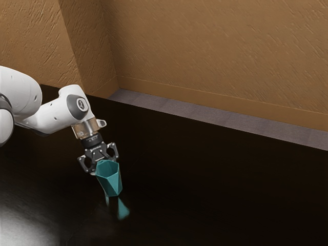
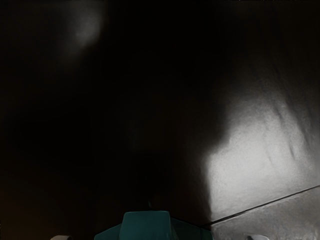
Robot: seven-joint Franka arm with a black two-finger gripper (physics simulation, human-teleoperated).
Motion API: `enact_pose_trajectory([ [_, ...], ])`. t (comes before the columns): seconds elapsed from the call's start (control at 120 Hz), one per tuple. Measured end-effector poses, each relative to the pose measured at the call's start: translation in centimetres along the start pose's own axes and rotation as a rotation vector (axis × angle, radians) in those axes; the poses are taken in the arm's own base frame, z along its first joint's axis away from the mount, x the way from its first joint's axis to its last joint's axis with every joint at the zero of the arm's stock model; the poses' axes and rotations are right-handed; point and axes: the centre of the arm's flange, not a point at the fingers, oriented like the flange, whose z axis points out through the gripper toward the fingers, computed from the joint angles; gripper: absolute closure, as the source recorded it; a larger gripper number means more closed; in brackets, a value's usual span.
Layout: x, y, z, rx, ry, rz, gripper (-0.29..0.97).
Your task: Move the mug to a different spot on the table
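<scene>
Teal mug (image 1: 110, 178), tilted, clasped at its rim by the down-pointing tool (image 1: 100, 161).

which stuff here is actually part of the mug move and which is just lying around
For the job: teal mug, tilted, with the jaws shut on its rim; black table it moves across.
Just background: tan wall; grey floor strip beyond the table.

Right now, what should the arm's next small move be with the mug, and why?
Probably carry the mug sideways toward the exterior view's right. The gripper grips its rim, the mug hangs tilted close over the dark table, and bare tabletop stretches that way.
</scene>
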Motion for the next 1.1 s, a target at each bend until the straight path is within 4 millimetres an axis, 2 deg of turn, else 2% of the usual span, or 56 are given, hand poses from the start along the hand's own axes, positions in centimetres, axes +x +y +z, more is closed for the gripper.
enact_pose_trajectory([
  [0.158,0.0,0.0,-0.1,-0.001,0.001,0.016,0.12],
  [0.367,-0.2,0.1,-1.0,-0.01,0.011,0.037,0.05],
  [0.533,-0.3,0.0,-4.1,-0.035,0.041,0.052,0.02],
  [0.617,-0.6,-0.9,-6.7,-0.055,0.066,0.052,0.01],
  [0.667,-1.6,-1.3,-8.8,-0.068,0.092,0.066,0.01],
  [0.767,-5.8,-1.8,-14.5,-0.097,0.176,0.13,0.01],
  [0.817,-9.3,-1.8,-17.9,-0.104,0.247,0.189,0.01],
  [0.883,-13.9,-0.8,-21.1,-0.092,0.336,0.273,0.0],
  [0.958,-18.8,1.2,-25.0,-0.041,0.471,0.397,0.0],
  [1.017,-22.1,2.9,-26.3,0.016,0.548,0.513,0.0],
  [1.1,-25.9,5.0,-25.8,0.055,0.564,0.663,0.0],
])
